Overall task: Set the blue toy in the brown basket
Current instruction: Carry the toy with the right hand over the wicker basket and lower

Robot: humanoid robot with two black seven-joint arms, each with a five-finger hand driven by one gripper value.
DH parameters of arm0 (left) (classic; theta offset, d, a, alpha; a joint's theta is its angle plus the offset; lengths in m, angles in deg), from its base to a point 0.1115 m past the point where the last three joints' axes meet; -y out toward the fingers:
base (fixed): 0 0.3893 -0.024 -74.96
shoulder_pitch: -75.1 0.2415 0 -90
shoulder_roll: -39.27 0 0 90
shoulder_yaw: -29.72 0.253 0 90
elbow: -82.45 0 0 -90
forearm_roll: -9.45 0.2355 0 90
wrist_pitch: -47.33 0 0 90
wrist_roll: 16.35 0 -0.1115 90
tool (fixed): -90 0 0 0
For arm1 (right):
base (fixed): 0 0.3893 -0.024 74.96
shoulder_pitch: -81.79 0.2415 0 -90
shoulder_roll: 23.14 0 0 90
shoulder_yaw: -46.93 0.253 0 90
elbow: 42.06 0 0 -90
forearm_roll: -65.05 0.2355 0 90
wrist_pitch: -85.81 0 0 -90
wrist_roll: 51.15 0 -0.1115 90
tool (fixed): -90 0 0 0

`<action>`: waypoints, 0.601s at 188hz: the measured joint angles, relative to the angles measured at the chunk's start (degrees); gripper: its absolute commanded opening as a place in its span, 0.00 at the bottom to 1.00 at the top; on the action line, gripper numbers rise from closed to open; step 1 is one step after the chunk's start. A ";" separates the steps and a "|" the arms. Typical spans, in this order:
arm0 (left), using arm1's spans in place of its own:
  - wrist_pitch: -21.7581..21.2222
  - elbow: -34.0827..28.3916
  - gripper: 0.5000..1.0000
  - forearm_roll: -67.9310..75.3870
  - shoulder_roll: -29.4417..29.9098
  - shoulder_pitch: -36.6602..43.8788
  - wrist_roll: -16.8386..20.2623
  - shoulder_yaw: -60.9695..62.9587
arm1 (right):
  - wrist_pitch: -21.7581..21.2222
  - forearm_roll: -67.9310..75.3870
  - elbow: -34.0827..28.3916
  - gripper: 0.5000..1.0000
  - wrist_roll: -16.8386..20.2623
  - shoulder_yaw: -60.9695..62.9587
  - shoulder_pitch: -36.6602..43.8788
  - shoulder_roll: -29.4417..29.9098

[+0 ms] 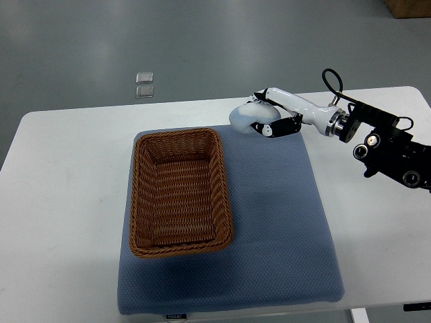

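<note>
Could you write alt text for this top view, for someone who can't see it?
The robot's right hand grips a pale blue toy beyond an empty brown wicker basket on a blue mat covering a white table.

My white rectangular table (pixel 60 202) carries a blue-grey padded fabric mat (pixel 283 229) (rounded corners); on the mat's left half sits a brown woven wicker basket (pixel 180 193).
</note>
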 measured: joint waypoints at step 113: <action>0.00 0.03 1.00 0.00 0.00 0.02 -0.02 -0.01 | -9.34 -1.91 -0.21 0.00 -0.35 -1.02 4.06 9.88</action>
